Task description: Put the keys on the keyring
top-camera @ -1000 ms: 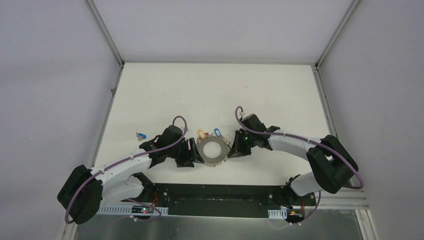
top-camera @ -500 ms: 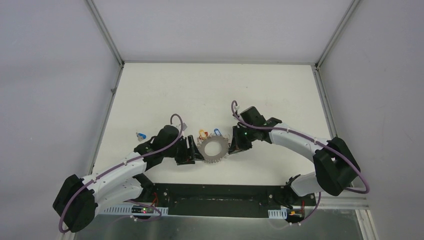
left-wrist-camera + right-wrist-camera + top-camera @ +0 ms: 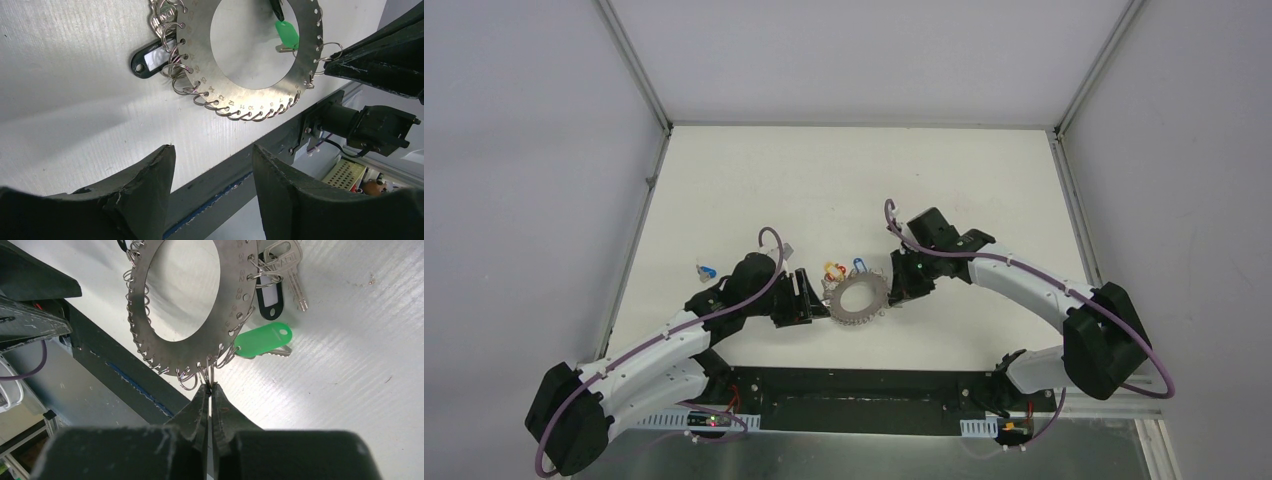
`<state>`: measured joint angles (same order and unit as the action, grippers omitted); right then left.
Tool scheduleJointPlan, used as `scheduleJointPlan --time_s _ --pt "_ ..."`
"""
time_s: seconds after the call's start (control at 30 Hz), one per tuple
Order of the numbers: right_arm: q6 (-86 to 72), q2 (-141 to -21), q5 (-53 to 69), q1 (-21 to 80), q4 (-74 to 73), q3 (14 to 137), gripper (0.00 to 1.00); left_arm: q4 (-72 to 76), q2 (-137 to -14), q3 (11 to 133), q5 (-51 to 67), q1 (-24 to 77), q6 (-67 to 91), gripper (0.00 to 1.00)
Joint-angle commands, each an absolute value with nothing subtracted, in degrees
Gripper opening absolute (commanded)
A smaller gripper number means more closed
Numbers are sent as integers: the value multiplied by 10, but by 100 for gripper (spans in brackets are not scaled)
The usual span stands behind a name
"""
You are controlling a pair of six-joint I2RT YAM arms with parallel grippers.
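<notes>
Right gripper (image 3: 209, 389) is pinching shut on one small wire loop (image 3: 206, 375) at the rim of the keyring (image 3: 180, 354), which is held up above the table (image 3: 944, 190) between the two arms. Left gripper (image 3: 212, 150) is hovering just beside the ring, fingers wide apart and gripping nothing. I'm judging the pinch needs to be firm without tugging, so the ring isn't sliding while the left goes for the loose key (image 3: 705, 270) lying well apart.

Beyond the left gripper's (image 3: 212, 150) spread fingers (image 3: 150, 175), the keyring (image 3: 197, 60) carries a black tag (image 3: 147, 59) at its edge, a green tag (image 3: 287, 34) showing through its hole.

Silvery loop-edged keyring (image 3: 235, 285) carries green- and black-tagged keys (image 3: 262, 342).
</notes>
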<state>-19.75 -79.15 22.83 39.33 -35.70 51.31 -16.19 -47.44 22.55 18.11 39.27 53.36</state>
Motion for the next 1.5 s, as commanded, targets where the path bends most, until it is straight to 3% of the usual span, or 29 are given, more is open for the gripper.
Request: scheduleJointPlan --time_s 0.0,0.13,0.27,0.37,0.53,0.67,0.77,0.87,1.03,1.1,1.33,1.47 --pt "-174 -775 223 393 -363 531 4 -145 -472 224 172 387 528 59" --pt "-178 -771 224 393 -361 528 18 -145 -473 224 170 386 528 59" --pt "-183 -768 221 392 -358 528 44 -146 -474 223 169 386 528 59" --pt "-193 -764 214 392 -351 522 58 -149 -474 222 169 387 528 59" --pt "-209 -779 201 388 -337 513 70 -156 -471 218 166 386 528 60" --pt "-217 -824 200 385 -321 515 70 -162 -467 215 160 386 529 60" --pt "-220 -872 207 384 -319 526 63 -168 -462 215 157 386 529 60" --pt "-223 -915 233 384 -318 535 50 -175 -457 215 155 387 529 60" --pt "-229 -941 271 392 -319 533 18 -185 -445 213 148 386 531 60" --pt "-237 -936 283 404 -321 527 12 -188 -441 211 145 386 532 60" --pt "-341 -893 369 466 -261 480 14 -192 -445 213 134 386 532 60" --pt "-372 -865 391 471 -226 464 32 -193 -454 215 133 386 532 60"
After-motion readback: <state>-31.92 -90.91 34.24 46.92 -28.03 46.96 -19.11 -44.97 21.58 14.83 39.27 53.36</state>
